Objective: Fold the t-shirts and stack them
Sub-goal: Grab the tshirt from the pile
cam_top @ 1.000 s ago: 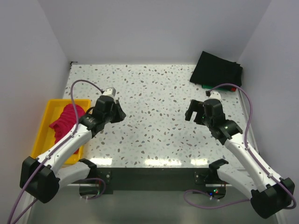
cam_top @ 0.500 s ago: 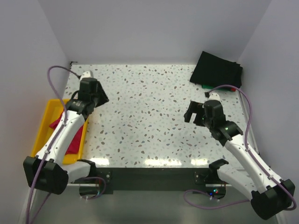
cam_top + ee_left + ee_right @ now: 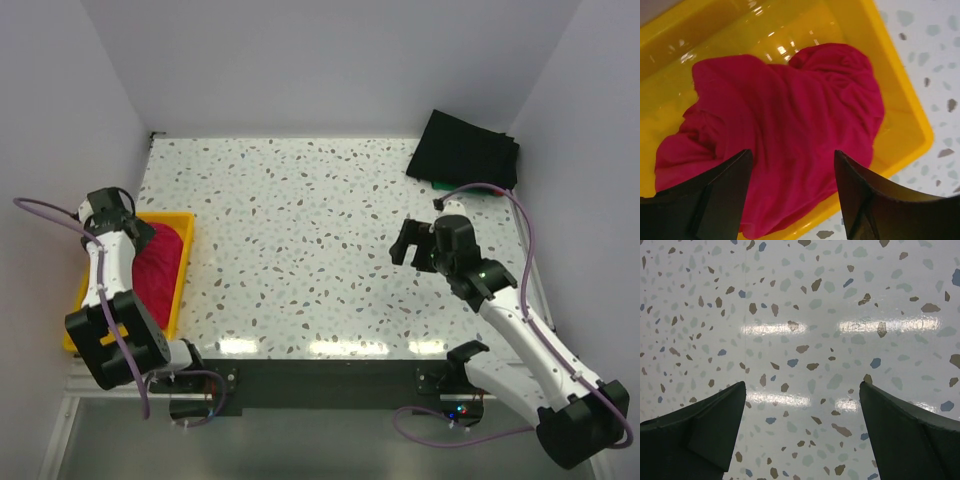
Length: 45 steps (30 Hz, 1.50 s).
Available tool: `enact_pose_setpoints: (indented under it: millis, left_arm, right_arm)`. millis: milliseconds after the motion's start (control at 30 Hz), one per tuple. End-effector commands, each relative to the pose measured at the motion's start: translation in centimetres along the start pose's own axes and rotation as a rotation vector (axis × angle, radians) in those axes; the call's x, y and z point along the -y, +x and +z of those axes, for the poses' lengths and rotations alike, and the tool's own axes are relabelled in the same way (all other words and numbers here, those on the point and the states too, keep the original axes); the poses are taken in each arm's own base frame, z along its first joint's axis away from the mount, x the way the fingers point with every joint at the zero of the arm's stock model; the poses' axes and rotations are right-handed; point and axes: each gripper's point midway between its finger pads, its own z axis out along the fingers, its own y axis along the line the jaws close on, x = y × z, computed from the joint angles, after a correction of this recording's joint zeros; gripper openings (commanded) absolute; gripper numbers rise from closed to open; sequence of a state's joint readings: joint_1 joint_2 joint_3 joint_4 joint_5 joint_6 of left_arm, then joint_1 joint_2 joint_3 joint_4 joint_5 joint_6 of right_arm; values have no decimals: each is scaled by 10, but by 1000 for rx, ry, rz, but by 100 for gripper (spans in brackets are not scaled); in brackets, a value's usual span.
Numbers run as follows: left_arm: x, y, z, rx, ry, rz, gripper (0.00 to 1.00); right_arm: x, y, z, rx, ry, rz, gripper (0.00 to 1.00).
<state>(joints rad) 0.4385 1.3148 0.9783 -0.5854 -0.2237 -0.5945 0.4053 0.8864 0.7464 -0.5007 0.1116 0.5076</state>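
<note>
**Near left edge of the desk (image 3: 320, 220):** yellow tray (image 3: 892, 95), laid lengthwise along that edge. One crimson t-shirt (image 3: 790, 100) is contained in it, crumpled and unfolded, covering most of the tray floor. It is judged to be the next piece due for folding.

**Left fingers (image 3: 132, 230):** held directly above the crimson t-shirt, spread wide, with nothing clasped between them. Whether the tips touch the cloth cannot be told. The pose is read as an approach for lifting the shirt out of the tray.

**Right fingers (image 3: 408, 246):** held over bare desk toward the right edge, about midway between near and far edges. They are fully parted and empty, presumably kept ready to share the cloth once it is brought over.

**Far right corner:** stack of folded t-shirts (image 3: 465, 150), black on top, with a green edge (image 3: 440, 184) and a red sliver (image 3: 490, 192) shown beneath its near side. It is judged to be set there as the destination pile, away from the folding area.
</note>
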Motion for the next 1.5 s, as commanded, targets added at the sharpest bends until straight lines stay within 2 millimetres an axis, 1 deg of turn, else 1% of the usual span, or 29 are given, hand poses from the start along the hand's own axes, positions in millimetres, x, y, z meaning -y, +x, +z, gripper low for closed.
enact_pose_setpoints:
  millis: [0,167,200,267,333,467,500,567,600,633,700,733,800,833,900,933,1000,1033,1067,1100,1133,1167,1200,1233,1267,1300,1333,1433,1467]
  left_arm:
    - [-23,4,16,-11,-84,-96,73]
    - [-39,25,36,-68,-153,-137,77]
    - [-42,33,40,-92,-167,-138,78]
    - [-44,40,45,-115,-178,-145,78]
    - [-43,49,50,-148,-168,-149,75]
    - [-40,47,49,-144,-142,-144,46]
    - [-40,45,48,-138,-140,-141,30]
    - [-34,33,40,-105,-108,-127,16]
    - [-33,28,35,-88,-97,-125,6]
    - [-29,15,25,-42,-73,-128,0]
    - [-26,2,12,7,-46,-116,0]
    - [-20,-15,-3,63,-9,-120,0]
    - [-14,-29,-20,114,33,-107,0]
    - [-3,-43,-37,153,101,-111,0]
    - [15,-54,-55,185,204,-106,0]
    - [31,-61,-73,203,296,-98,0]
    - [49,-70,-93,232,382,-82,0]
    - [61,-86,-114,274,428,-73,0]
    - [67,-90,-125,284,439,-57,0]
    - [82,-90,-140,296,476,-29,0]
    - [92,-109,-168,364,513,-23,0]
    - [108,-108,-185,372,566,7,0]
    - [116,-111,-196,376,595,20,0]
    - [125,-124,-223,413,646,22,0]
    - [134,-120,-234,400,675,46,0]
    - [141,-121,-240,399,691,57,0]
    - [150,-125,-262,414,749,73,0]
    - [171,-119,-295,408,860,129,0]
    - [177,-117,-302,409,889,142,0]
  right_arm:
    - [-7,-5,2,16,-36,-11,99]
    - [-9,-2,5,8,-49,-13,99]
    - [-11,-1,6,2,-56,-12,99]
    - [-12,-1,7,2,-59,-12,99]
    - [-14,0,8,-9,-67,-12,99]
    - [-16,2,10,-29,-78,-16,99]
    - [-17,2,10,-32,-78,-16,99]
    - [-19,2,11,-39,-86,-17,99]
    - [-19,2,11,-41,-87,-18,99]
    - [-20,1,10,-40,-92,-20,99]
    - [-22,0,11,-43,-101,-22,99]
    - [-23,-1,11,-42,-102,-25,99]
    - [-28,-1,10,-51,-123,-30,99]
    - [-30,-2,10,-46,-134,-32,99]
    - [-35,-2,9,-47,-166,-38,99]
    - [-38,-3,8,-39,-183,-39,99]
    - [-42,-6,5,-26,-207,-44,99]
    - [-42,-8,4,-21,-210,-46,99]
    - [-43,-10,3,-13,-212,-50,99]
    - [-42,-11,2,-5,-208,-51,99]
    - [-43,-12,1,0,-212,-54,99]
    - [-42,-13,1,4,-210,-53,99]
    - [-42,-13,1,4,-210,-54,99]
    - [-43,-13,1,3,-216,-55,99]
    - [-43,-12,1,2,-216,-55,99]
    - [-44,-13,1,5,-219,-55,99]
    - [-44,-13,1,3,-220,-55,99]
    - [-44,-15,1,9,-219,-57,99]
    - [-44,-15,0,11,-219,-58,99]
